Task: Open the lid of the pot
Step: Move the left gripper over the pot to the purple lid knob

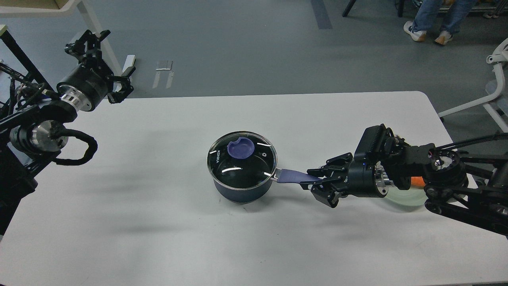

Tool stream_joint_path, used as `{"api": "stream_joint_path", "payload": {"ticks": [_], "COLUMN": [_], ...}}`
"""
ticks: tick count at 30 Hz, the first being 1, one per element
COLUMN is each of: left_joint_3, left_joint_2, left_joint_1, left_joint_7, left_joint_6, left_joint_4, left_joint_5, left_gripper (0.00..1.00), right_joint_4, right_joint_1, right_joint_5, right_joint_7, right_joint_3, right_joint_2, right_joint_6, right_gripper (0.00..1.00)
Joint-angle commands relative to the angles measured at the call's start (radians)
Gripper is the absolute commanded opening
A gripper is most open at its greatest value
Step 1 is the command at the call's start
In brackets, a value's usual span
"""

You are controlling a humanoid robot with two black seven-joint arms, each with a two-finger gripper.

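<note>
So the pot (242, 186) sat mid-table (158, 222) with the lid (241, 159) on it. Right gripper (317, 183) had its fingers closed around the purple handle (293, 176). Left gripper (104, 67) hung spread apart over the table's far-left corner, holding nothing.

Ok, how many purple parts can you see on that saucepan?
2. A flat purple knob sits atop the clear glass lid, and a long purple handle points right, its far end between the right pincer's fingers, so partly hidden.
</note>
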Motion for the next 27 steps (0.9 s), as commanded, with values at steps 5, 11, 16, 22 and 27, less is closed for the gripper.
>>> {"api": "stream_joint_path", "payload": {"ticks": [5, 11, 16, 22, 27], "left_joint_3": [0.000, 0.002, 0.026, 0.026, 0.026], "left_joint_2": [0.000, 0.000, 0.006, 0.041, 0.023], "left_joint_1": [-0.001, -0.001, -0.021, -0.079, -0.078], "left_joint_7": [0.000, 0.001, 0.001, -0.005, -0.005], "left_joint_6": [0.002, 0.004, 0.008, 0.105, 0.172], "left_joint_4": [0.001, -0.002, -0.045, -0.260, -0.450], "left_joint_5": [0.000, 0.000, 0.053, 0.522, 1.007], "left_gripper": [0.99, 0.99, 0.99, 0.99, 0.99], "right_joint_4": [-0.001, -0.001, 0.004, 0.004, 0.003], "right_joint_1": [0.014, 0.017, 0.024, 0.021, 0.019], "right_joint_5": [0.000, 0.003, 0.008, 0.008, 0.009], "right_joint_7": [0.000, 0.000, 0.001, 0.001, 0.001], "right_joint_3": [-0.010, -0.009, -0.009, -0.010, -0.010], "right_joint_2": [0.004, 0.002, -0.004, -0.004, 0.001], "right_joint_6": [-0.001, -0.002, -0.005, -0.007, -0.007], "right_gripper": [0.25, 0.20, 0.20, 0.20, 0.20]}}
